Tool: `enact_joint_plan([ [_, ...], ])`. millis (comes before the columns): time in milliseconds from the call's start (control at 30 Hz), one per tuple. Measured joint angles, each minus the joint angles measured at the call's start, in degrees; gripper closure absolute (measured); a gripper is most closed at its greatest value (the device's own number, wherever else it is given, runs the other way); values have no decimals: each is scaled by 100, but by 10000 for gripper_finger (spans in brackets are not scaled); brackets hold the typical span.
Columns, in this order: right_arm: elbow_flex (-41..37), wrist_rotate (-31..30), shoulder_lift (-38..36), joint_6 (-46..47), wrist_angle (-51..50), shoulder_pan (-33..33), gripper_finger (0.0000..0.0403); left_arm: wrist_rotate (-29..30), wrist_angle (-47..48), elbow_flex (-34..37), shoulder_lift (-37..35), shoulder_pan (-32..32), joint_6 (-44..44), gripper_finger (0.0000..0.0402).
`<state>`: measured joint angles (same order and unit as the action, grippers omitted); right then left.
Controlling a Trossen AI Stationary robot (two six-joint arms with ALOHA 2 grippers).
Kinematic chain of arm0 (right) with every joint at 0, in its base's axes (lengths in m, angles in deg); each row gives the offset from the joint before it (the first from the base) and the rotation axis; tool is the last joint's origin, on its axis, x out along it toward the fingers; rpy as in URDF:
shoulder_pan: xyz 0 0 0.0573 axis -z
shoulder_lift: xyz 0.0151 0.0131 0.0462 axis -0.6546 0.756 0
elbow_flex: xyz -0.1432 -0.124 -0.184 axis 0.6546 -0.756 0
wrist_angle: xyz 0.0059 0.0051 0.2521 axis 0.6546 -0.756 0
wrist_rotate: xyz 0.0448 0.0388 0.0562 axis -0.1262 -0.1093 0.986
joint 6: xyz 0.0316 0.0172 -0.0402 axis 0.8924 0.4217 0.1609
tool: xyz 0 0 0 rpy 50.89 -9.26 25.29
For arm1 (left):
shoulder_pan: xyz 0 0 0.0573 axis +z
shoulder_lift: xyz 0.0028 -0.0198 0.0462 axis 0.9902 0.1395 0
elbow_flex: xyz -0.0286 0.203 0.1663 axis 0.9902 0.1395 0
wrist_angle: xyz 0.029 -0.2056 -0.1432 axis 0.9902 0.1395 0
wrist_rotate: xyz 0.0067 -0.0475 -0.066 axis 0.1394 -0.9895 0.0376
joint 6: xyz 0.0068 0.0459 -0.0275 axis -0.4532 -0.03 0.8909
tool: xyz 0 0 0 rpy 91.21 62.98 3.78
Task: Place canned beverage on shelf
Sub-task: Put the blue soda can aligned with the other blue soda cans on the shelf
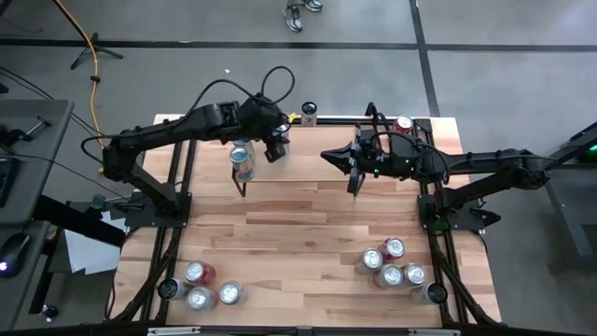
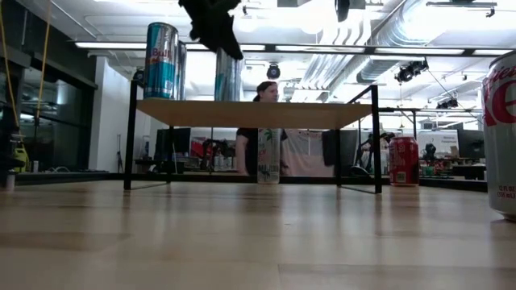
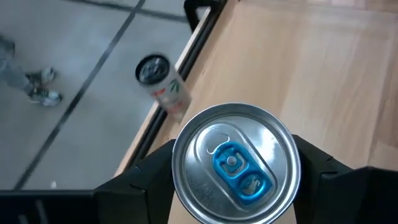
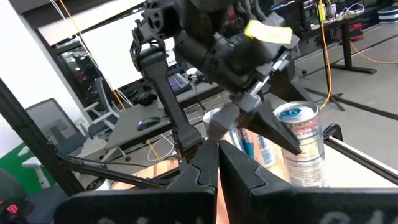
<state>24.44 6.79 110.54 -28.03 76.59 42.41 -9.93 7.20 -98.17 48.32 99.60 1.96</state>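
Note:
The shelf point(image 2: 254, 114) is a light wood plank on thin black legs, standing at the far middle of the table. A blue and silver can point(image 2: 161, 60) stands on its left part and also shows in the high view point(image 1: 242, 161). My left gripper point(image 2: 211, 24) is above the shelf, holding a silver can with a blue tab point(image 3: 233, 165). In the low view that can point(image 2: 228, 76) reaches down to the plank top. In the high view the gripper point(image 1: 272, 140) hides part of it. My right gripper point(image 1: 326, 154) is shut and empty, to the right of the held can, pointing toward the table's left. My left gripper pinches the can's side wall just below the rim point(image 3: 180, 180) between its two fingers, one on each opposite side. The fingers come from above, pointing down. The can is upright, its base at the shelf top; whether it rests there I cannot tell.
A white can point(image 1: 309, 113) and a red can point(image 1: 403, 124) stand at the table's far edge behind the shelf. Several cans sit near left point(image 1: 201, 285) and near right point(image 1: 396, 266). A person point(image 2: 266, 93) shows beyond the table.

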Motion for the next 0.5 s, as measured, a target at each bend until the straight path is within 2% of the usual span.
enact_joint_plan([
  [500,0,-20,0,18,-37,0,402,27,53,-11,0,-1,-49,204],
])
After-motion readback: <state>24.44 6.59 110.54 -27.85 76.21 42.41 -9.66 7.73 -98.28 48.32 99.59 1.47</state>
